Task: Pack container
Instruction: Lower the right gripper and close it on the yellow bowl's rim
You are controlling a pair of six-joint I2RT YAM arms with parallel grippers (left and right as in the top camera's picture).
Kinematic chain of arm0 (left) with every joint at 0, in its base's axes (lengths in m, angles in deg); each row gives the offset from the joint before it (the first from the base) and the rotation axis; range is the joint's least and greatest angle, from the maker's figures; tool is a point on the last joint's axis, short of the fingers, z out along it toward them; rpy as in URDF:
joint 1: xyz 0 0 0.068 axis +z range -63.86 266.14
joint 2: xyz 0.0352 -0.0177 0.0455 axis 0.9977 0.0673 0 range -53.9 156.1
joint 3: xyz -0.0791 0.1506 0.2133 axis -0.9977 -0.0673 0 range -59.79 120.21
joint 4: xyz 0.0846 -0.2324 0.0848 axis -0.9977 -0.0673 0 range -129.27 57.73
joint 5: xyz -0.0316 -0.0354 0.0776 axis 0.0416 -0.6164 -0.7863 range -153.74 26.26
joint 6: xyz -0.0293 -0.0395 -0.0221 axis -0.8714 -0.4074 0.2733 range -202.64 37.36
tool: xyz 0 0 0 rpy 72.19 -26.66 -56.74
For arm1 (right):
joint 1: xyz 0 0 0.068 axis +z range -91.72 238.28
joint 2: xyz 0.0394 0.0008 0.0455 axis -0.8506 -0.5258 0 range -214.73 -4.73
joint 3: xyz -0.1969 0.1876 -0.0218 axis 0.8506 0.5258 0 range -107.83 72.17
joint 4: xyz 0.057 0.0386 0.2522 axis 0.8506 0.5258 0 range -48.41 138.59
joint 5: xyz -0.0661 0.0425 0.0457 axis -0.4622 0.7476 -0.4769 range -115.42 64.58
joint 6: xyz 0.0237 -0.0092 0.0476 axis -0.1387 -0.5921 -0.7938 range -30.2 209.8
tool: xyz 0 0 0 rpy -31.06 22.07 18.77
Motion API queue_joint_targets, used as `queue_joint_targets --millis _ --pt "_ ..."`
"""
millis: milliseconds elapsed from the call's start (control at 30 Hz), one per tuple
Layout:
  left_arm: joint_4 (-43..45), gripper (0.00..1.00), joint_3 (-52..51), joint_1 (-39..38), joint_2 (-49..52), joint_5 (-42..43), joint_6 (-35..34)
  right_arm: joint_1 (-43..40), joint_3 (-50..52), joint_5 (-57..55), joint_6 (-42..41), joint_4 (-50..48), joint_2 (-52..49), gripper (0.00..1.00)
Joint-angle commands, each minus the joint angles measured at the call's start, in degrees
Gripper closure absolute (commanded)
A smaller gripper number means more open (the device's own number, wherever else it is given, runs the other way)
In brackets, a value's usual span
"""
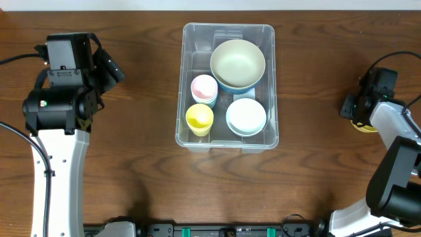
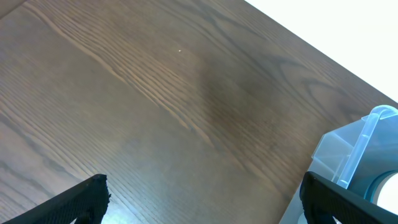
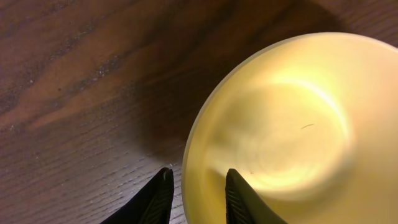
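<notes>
The container (image 1: pixel 186 79), a large clear plastic bin, stands at the table's middle; its corner (image 2: pixel 357 146) shows in the left wrist view. Inside it are a pale green bowl (image 1: pixel 237 61), stacked pink cups (image 1: pixel 204 87), a yellow cup (image 1: pixel 199 118) and a white bowl (image 1: pixel 246 116). At the far right a yellow bowl (image 3: pixel 292 124) sits on the table, mostly hidden under the arm in the overhead view (image 1: pixel 365 127). My right gripper (image 3: pixel 198 172) (image 1: pixel 358 113) stands open astride its rim, one finger outside and one inside. My left gripper (image 2: pixel 204 180) (image 1: pixel 113 70) is wide open over bare wood, left of the container.
Dark wooden table (image 1: pixel 138 164) all round. The table's far edge (image 2: pixel 323 46) runs close behind the container. Cables trail from both arms at the left and right sides.
</notes>
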Motion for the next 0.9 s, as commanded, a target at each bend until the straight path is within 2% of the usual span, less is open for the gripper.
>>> queue_joint_targets --millis 0,300,467,867 --pt "-0.1 0.02 0.7 0.2 0.3 -0.9 -0.1 -0.2 -0.1 -1.1 -1.7 0.1 0.4 0.71" --pt "-0.1 0.02 0.7 0.2 0.3 -0.9 -0.1 -0.2 -0.1 -1.7 -1.7 -0.1 0.4 0.71" --pt "-0.1 0.02 0.7 0.2 0.3 -0.9 -0.1 -0.2 -0.1 -1.6 -1.7 0.0 0.4 0.75" --pt "-0.1 0.02 0.7 0.2 0.3 -0.9 -0.1 -0.2 0.0 -1.7 -1.7 -0.4 -0.9 0.74"
